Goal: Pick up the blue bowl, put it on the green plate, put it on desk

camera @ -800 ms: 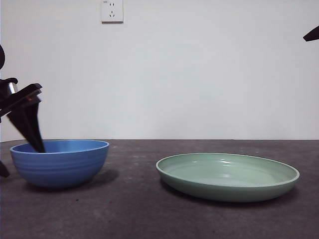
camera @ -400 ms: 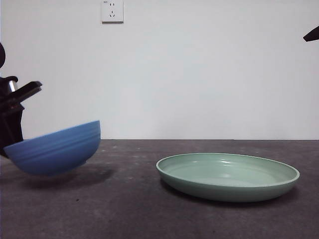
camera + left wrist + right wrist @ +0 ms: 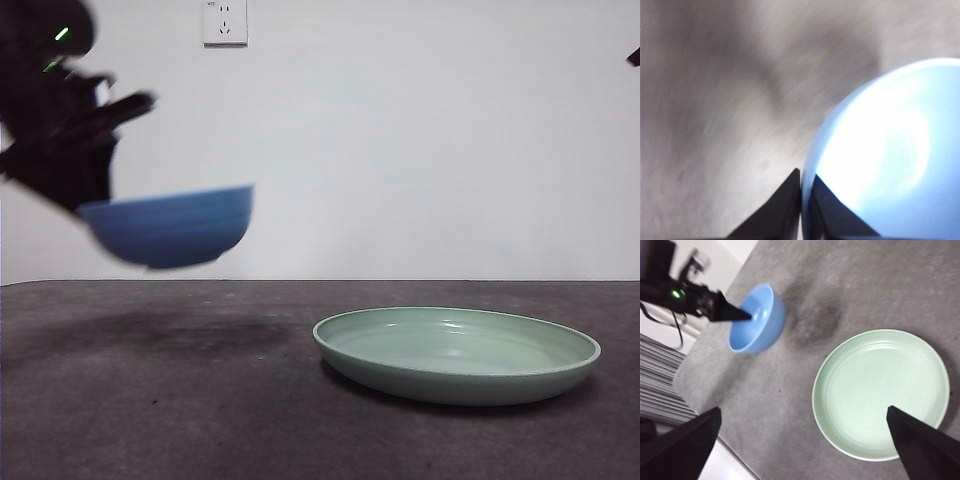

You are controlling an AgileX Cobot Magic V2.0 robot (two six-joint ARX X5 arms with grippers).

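My left gripper (image 3: pixel 85 195) is shut on the rim of the blue bowl (image 3: pixel 170 228) and holds it in the air, well above the desk (image 3: pixel 200 400) at the left. In the left wrist view the two jaws pinch the bowl's rim (image 3: pixel 802 187), one inside and one outside the blue bowl (image 3: pixel 890 160). The green plate (image 3: pixel 457 352) lies empty on the desk to the right of the bowl. The right wrist view shows the bowl (image 3: pixel 757 320), the left gripper (image 3: pixel 742 316) and the plate (image 3: pixel 881 392). My right gripper (image 3: pixel 800 440) is open, high above the plate.
A white wall with a power socket (image 3: pixel 224 20) stands behind the desk. The bowl's shadow (image 3: pixel 170 335) lies on the desk under it. The desk's edge (image 3: pixel 710 330) runs close behind the bowl in the right wrist view.
The left gripper has lifted the blue bowl off the desk and carried it up and to the right, towards the plate. The plate has not moved.
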